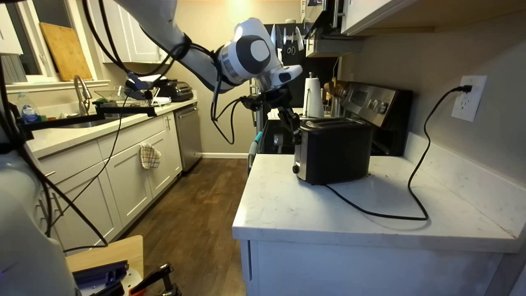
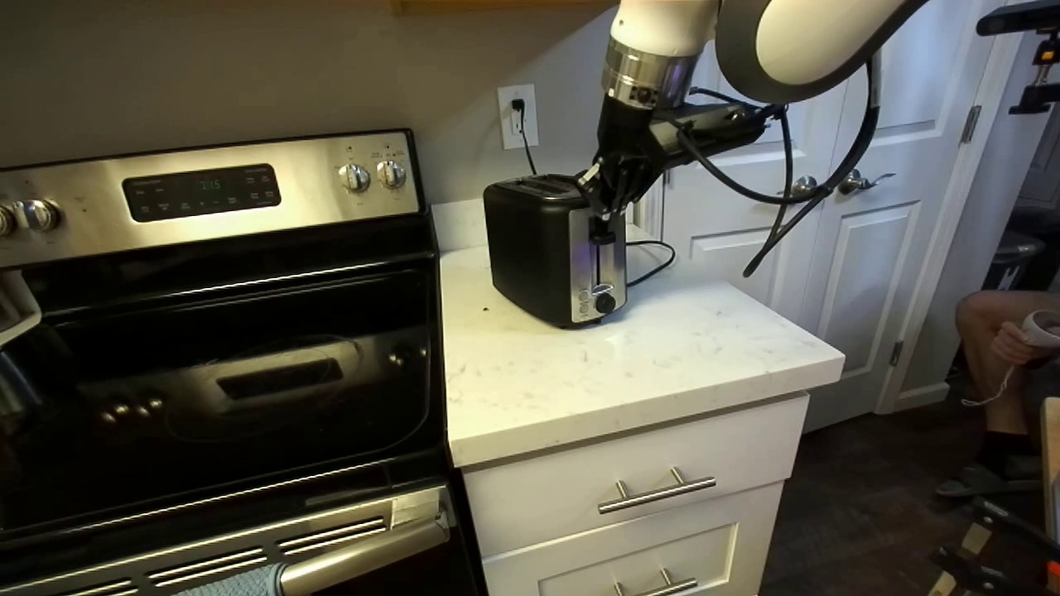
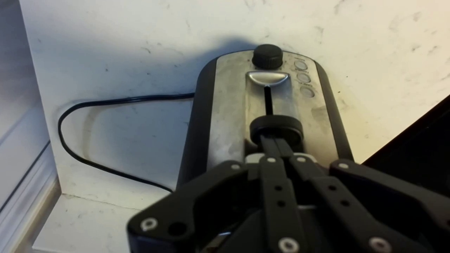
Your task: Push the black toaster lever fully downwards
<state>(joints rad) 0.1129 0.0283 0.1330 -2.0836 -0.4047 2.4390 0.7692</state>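
Observation:
The black toaster (image 1: 337,152) stands upright on the white counter, and it also shows in an exterior view (image 2: 530,257). In the wrist view its steel end face (image 3: 228,123) has a vertical slot. The black lever (image 3: 276,123) sits high on this slot, with open slot below it; it also shows in an exterior view (image 2: 603,236). My gripper (image 3: 273,138) is shut, its two fingertips together with nothing between them. The fingertips are at the lever's upper side and hide part of it; whether they touch it is hard to tell. The gripper also shows in both exterior views (image 1: 296,139) (image 2: 606,211).
A round black knob (image 3: 268,56) and small buttons (image 3: 303,77) sit low on the end face. The toaster's black cord (image 1: 386,215) runs over the counter (image 1: 279,205) to a wall outlet (image 1: 469,98). A black stove (image 2: 248,356) adjoins the counter.

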